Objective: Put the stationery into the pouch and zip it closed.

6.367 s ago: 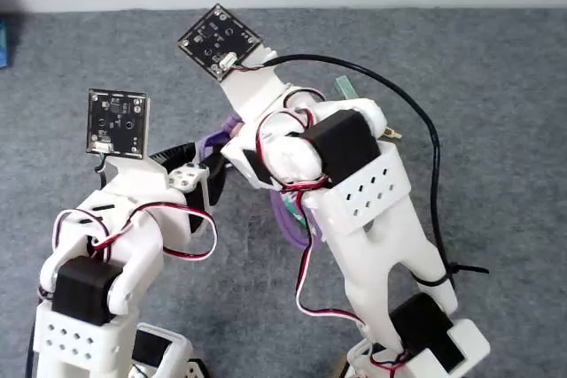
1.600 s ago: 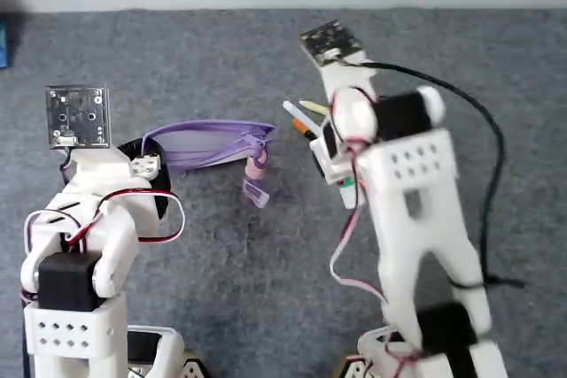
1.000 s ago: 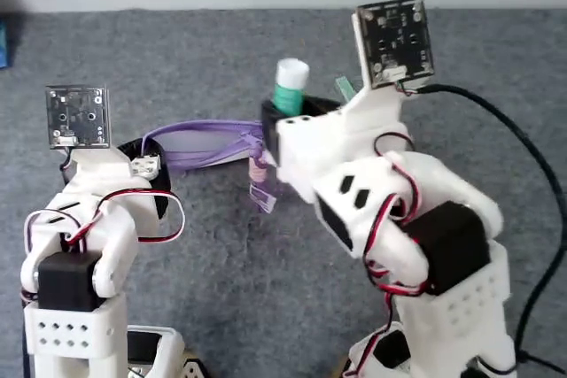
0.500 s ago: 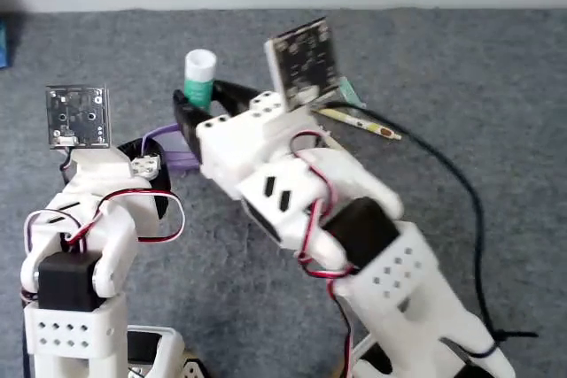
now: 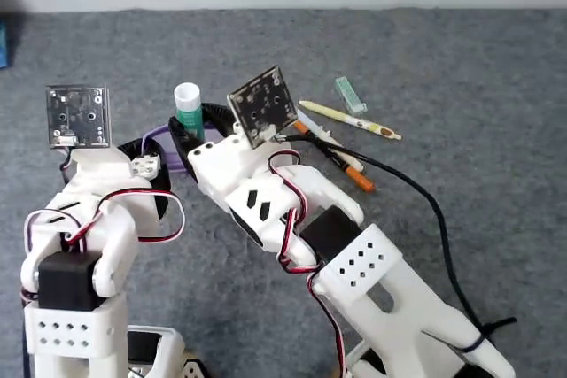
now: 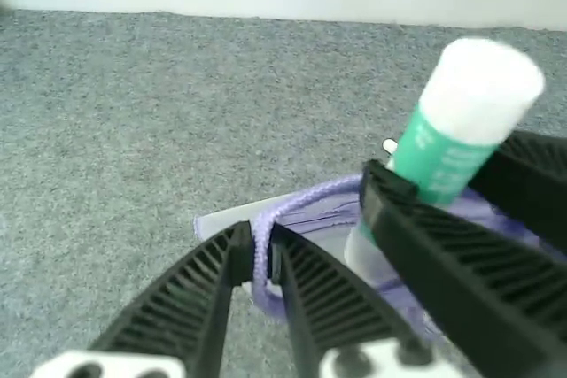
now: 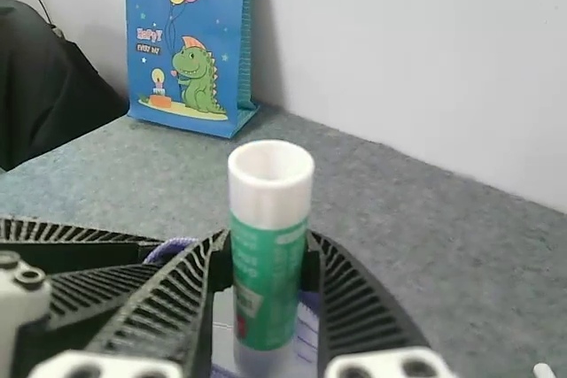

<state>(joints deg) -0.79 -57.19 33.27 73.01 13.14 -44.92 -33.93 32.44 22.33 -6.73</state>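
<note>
A green glue stick [image 5: 188, 111] with a white cap stands upright in my right gripper [image 5: 189, 133], which is shut on it just over the purple pouch [image 5: 159, 137]. In the right wrist view the glue stick [image 7: 270, 245] sits between the black fingers [image 7: 350, 298]. My left gripper [image 6: 257, 250] is shut on the pouch's [image 6: 306, 210] corded rim, beside the glue stick [image 6: 461, 121]. A yellow pen [image 5: 350, 119], an orange pen [image 5: 335, 157] and a small green eraser [image 5: 345, 93] lie on the carpet to the right. The right arm hides most of the pouch.
Grey carpet [image 5: 478, 130] covers the table. A blue gift bag [image 7: 190, 42] stands by the wall behind the left side. The right arm [image 5: 292, 210] stretches across the middle, and the left arm's body [image 5: 89, 236] stands at the near left.
The right arm has swung left from the pens with the glue stick and brought it over the pouch. The left arm has moved a little left, its gripper now shut on the pouch's rim.
</note>
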